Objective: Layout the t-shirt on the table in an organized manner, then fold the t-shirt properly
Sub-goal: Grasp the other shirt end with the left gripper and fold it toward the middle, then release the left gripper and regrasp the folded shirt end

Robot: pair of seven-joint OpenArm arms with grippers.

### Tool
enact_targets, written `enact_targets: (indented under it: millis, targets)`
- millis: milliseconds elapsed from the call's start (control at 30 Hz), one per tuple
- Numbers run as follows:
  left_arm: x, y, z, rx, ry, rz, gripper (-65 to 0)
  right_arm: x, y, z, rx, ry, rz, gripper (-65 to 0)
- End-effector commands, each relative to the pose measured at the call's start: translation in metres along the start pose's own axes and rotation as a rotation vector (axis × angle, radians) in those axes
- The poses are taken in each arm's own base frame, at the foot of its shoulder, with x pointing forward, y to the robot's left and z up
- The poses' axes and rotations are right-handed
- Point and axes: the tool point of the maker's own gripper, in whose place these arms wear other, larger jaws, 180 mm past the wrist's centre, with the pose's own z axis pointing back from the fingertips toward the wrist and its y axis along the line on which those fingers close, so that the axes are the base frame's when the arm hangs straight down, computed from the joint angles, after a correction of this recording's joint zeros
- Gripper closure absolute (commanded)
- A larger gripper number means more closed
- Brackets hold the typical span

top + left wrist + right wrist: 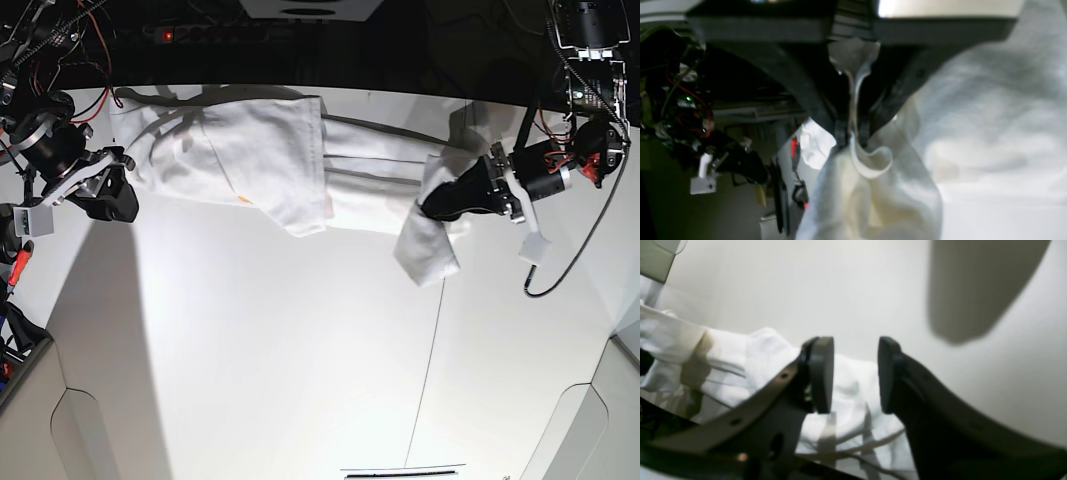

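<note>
While the white table (300, 350) fills most of the base view, bare and brightly lit, 1 thin dark seam (428, 375) runs down it, and a dark strip of room with wires and a red light lies behind its far edge. 1 white t-shirt (270, 160) stretches along that far edge as a bunched, creased band between the 2 claws, with no print showing. Its one end is pinched in the left claw (852, 135), whose jaws are closed tight on a fold of cloth, and a flap hangs just below that claw onto the table. The right claw (855, 375) stands just beside the shirt's other end, its 2 pads parted with a clear gap and nothing between them; the cloth lies behind and under them.
</note>
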Motion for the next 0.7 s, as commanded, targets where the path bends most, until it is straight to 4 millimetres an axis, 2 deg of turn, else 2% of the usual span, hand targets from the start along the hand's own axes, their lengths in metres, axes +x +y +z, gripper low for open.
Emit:
enact_targets:
  millis: [0, 233, 267, 333, 367, 400, 667]
  targets:
    - [0.01, -0.011, -0.002, -0.039, -0.028, -0.027, 0.0, 0.014, 0.003, 0.003, 0.012, -0.049, 0.018, -21.0]
    - [0.0, -0.023, -0.022, -0.09, 0.0, -0.018, 0.0, 0.014, 0.003, 0.003, 0.013, -0.049, 0.018, -21.0]
    - [0.001, -0.023, -0.023, -0.089, -0.003, -0.018, -3.7, 0.014, 0.003, 0.003, 0.013, -0.05, 0.018, -21.0]
    - [0.002, -0.023, -0.023, -0.087, -0.009, -0.019, -23.2, 0.014, 0.003, 0.003, 0.013, -0.05, 0.017, -21.0]
    - [0.002, -0.023, -0.023, -0.087, -0.012, -0.019, -29.9, 0.014, 0.003, 0.003, 0.013, -0.05, 0.017, -21.0]
    - [0.002, -0.023, -0.023, -0.088, -0.012, -0.018, -33.0, 0.014, 0.003, 0.003, 0.013, -0.05, 0.017, -21.0]
    - [-0.001, -0.023, -0.022, -0.091, 0.007, -0.019, -33.2, 0.014, 0.003, 0.003, 0.012, -0.05, 0.018, -21.0]
